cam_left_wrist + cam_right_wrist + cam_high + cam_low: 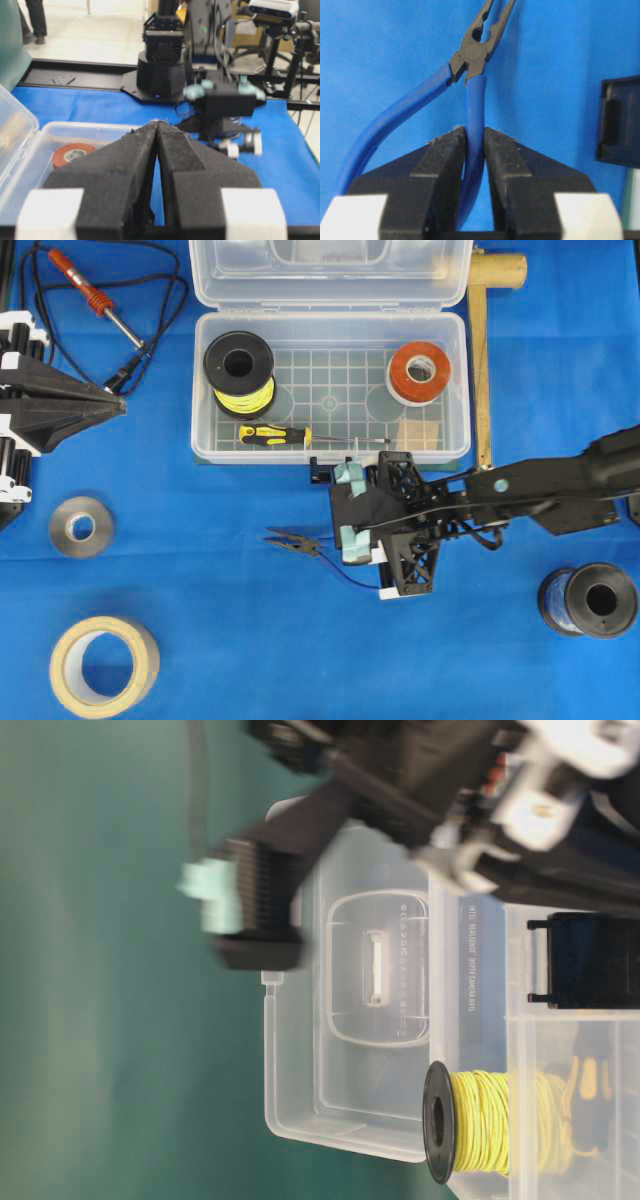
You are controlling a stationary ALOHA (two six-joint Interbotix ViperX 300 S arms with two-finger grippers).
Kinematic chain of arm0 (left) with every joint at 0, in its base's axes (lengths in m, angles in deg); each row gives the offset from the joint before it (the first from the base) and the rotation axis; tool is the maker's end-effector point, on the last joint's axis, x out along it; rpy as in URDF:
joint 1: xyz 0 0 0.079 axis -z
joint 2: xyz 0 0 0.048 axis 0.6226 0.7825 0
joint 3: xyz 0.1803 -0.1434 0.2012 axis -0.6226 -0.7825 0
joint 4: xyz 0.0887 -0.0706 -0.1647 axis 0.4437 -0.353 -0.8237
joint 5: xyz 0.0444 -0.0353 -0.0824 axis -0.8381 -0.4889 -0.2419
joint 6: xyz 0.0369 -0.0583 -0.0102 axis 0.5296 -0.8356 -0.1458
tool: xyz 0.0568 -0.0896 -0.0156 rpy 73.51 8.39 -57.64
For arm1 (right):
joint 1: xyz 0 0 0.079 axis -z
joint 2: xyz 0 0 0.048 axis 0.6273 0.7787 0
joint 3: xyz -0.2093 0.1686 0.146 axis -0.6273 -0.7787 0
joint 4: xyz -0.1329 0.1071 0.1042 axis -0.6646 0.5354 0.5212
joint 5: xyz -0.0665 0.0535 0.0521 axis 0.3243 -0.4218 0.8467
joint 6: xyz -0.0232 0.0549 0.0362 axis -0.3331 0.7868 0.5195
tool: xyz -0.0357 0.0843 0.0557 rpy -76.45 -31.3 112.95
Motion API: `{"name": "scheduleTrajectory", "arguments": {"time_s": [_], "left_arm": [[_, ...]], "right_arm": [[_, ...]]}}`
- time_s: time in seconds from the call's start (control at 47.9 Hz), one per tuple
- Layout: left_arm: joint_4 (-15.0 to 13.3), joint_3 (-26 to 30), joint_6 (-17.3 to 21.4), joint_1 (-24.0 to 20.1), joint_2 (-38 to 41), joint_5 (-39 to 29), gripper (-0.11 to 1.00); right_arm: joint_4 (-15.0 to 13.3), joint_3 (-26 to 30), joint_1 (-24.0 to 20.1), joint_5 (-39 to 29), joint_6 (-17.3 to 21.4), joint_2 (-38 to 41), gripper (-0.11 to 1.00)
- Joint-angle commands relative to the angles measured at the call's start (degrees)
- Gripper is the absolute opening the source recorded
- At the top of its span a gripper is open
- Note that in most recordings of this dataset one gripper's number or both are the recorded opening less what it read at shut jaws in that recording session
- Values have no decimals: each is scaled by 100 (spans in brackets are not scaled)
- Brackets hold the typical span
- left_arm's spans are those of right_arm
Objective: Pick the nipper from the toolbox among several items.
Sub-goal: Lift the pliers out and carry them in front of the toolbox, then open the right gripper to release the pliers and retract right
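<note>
The right tool (475, 137) is clamped on one blue handle of the nipper (475, 55); the other handle bows out free to the left in the right wrist view, and the dark pointed jaws stand slightly parted over the blue counter (250, 640). From overhead, the nipper (293, 539) sits outside the toolbox (205, 390), in front of its near wall and to the left of the right tool (355, 515), its tips pointing left. Whether it touches the cloth cannot be told.

The toolbox lies open with its lid back. Inside are a spool (240, 372) of yellow wire at the left, an orange tape roll (419, 371) at the right, a screwdriver (275, 435) along the front wall, and a small tan square (420, 430).

The left tool (157, 135) has its pads pressed together with nothing between them, and rests at the left edge, well apart from the box.
</note>
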Motion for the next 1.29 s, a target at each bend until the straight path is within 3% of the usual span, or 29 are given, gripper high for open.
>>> {"name": "scheduleTrajectory", "arguments": {"time_s": [0.0, 0.271, 0.501, 0.668, 0.814, 1.273], "left_arm": [[-18, 53, 9, -9, 44, 62, 0], [-18, 53, 0, -9, 44, 70, 0], [-18, 53, 0, -9, 26, 79, 0], [-18, 53, 0, -9, 9, 79, 0], [-18, 53, 0, -9, 9, 79, 0], [-18, 44, 0, 0, 9, 202, 0]], "right_arm": [[9, 62, 0, 185, 18, 18, 13], [70, 79, 79, 185, 97, 149, 17], [18, 53, 88, -53, 44, -396, 80], [-202, -176, 97, -316, 18, -1503, 71], [-387, -562, 123, -369, 26, -2461, 72], [-475, -2848, 773, 202, 70, -5520, 71]]}}
